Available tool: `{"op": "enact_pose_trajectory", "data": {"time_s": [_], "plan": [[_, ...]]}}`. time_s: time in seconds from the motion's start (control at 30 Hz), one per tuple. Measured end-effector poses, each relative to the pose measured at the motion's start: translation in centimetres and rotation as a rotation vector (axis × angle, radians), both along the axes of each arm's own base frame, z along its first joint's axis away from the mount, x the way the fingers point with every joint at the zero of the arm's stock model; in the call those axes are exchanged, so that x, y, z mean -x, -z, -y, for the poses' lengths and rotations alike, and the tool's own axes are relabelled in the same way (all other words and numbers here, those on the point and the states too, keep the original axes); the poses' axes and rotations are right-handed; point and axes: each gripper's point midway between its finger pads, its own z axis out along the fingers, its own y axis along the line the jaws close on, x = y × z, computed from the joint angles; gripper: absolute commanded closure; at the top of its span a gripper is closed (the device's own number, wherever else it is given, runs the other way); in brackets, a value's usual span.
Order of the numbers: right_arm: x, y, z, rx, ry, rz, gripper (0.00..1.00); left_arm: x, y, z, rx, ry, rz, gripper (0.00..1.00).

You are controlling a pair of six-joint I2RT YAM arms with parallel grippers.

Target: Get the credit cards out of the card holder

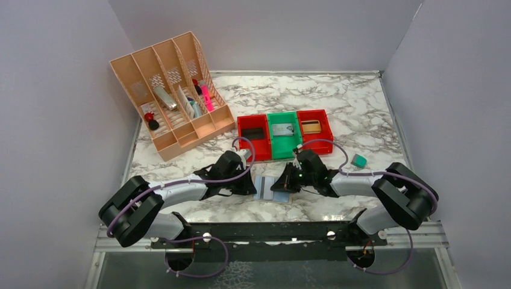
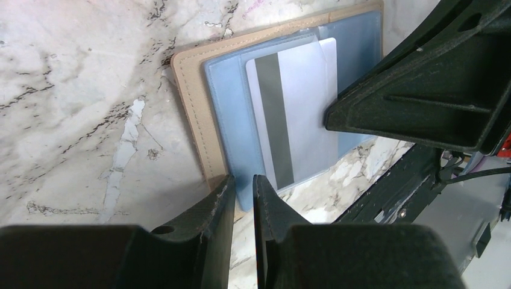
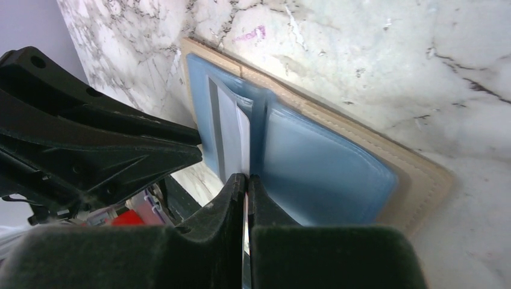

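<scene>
While the card holder lies open on the marble table between both arms, the right gripper pinches its white striped card, and the left gripper, jaws narrow, sits at the holder's edge, grip unclear.

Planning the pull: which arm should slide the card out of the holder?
Right: the right gripper pinches the card; the left gripper sits at the edge of the holder.
</scene>
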Motion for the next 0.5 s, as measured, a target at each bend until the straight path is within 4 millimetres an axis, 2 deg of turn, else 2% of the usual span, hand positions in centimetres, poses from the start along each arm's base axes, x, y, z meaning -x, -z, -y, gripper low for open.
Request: {"op": "enact_pose_trajectory", "data": {"time_s": [0.13, 0.23, 0.5], "plan": [[-0.1, 0.3, 0.6, 0.009, 0.007, -0.007, 0.93, 0.0, 0.0, 0.0, -0.001, -0.001, 0.0, 0.79], [-0.1, 0.2, 0.9, 0.012, 0.008, -0.007, 0.89, 0.0, 0.0, 0.0, -0.001, -0.001, 0.001, 0.79], [0.0, 0.6, 1.3, 0.007, 0.008, -0.024, 0.83, -0.1, -0.6, -0.2, 0.002, -0.006, 0.013, 0.72]]}}
